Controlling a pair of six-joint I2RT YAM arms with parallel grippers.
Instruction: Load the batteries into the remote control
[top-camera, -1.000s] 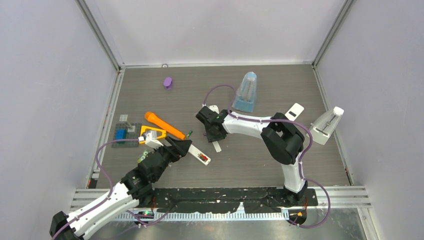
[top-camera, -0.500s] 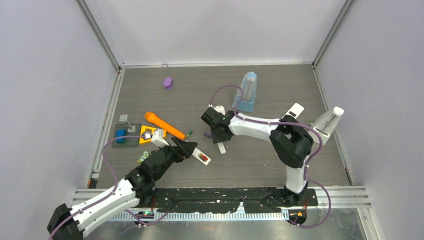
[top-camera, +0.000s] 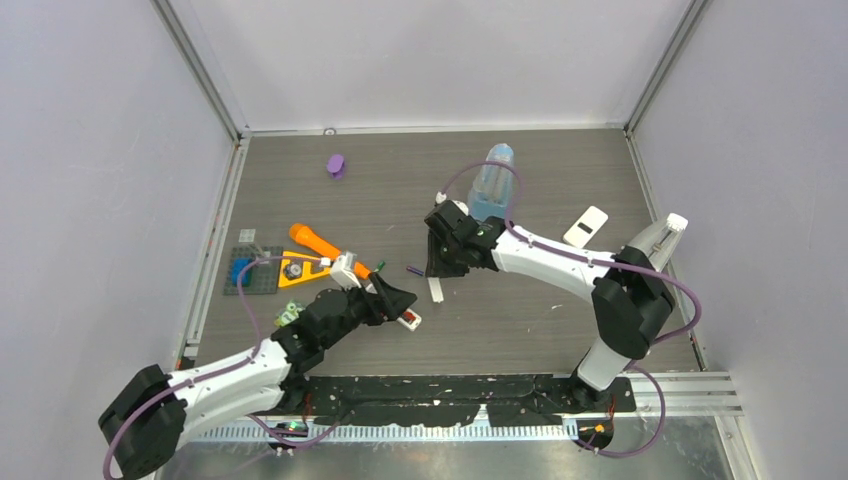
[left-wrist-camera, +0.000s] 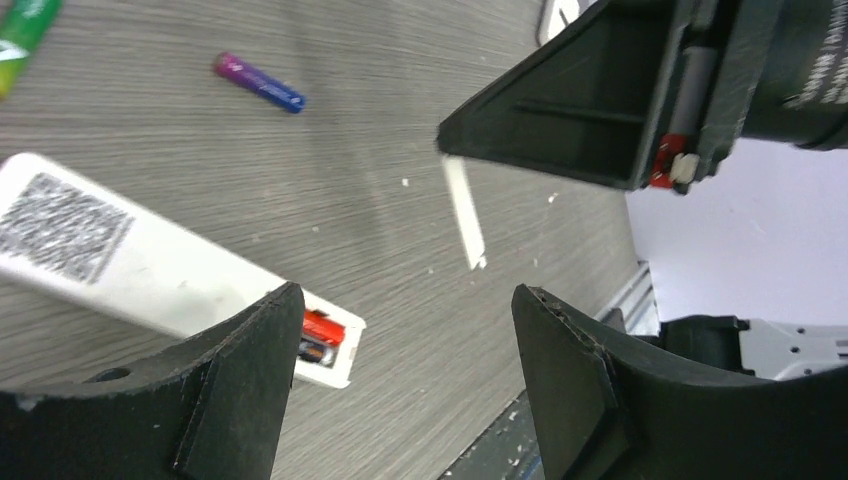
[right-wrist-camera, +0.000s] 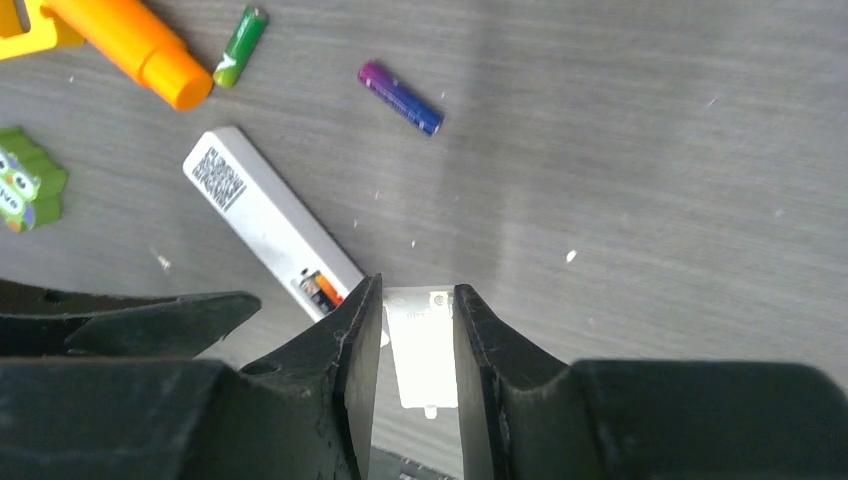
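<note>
The white remote control (top-camera: 400, 314) lies face down near the table's middle, its battery bay open at the near end. A red battery (left-wrist-camera: 322, 328) and a dark one sit in the bay (right-wrist-camera: 322, 288). A purple battery (top-camera: 413, 269) (right-wrist-camera: 400, 97) and a green battery (right-wrist-camera: 240, 45) lie loose on the table beyond it. My left gripper (top-camera: 403, 303) (left-wrist-camera: 405, 295) hovers open over the remote's bay end, with nothing between its fingers. My right gripper (top-camera: 437, 272) (right-wrist-camera: 418, 290) is shut on the thin white battery cover (right-wrist-camera: 422, 345) (top-camera: 435, 290), just right of the remote.
An orange flashlight (top-camera: 328, 250), a yellow piece (top-camera: 295, 270), a grey baseplate (top-camera: 245, 272) and a green owl figure (right-wrist-camera: 25, 185) crowd the left. A blue translucent metronome (top-camera: 490, 185) stands behind my right gripper. A purple lump (top-camera: 336, 165) lies at the back; white devices (top-camera: 586, 226) (top-camera: 655, 250) are at right.
My left gripper has reached forward and right, up to the remote's bay end. My right gripper has risen with the cover, and its elbow has swung right.
</note>
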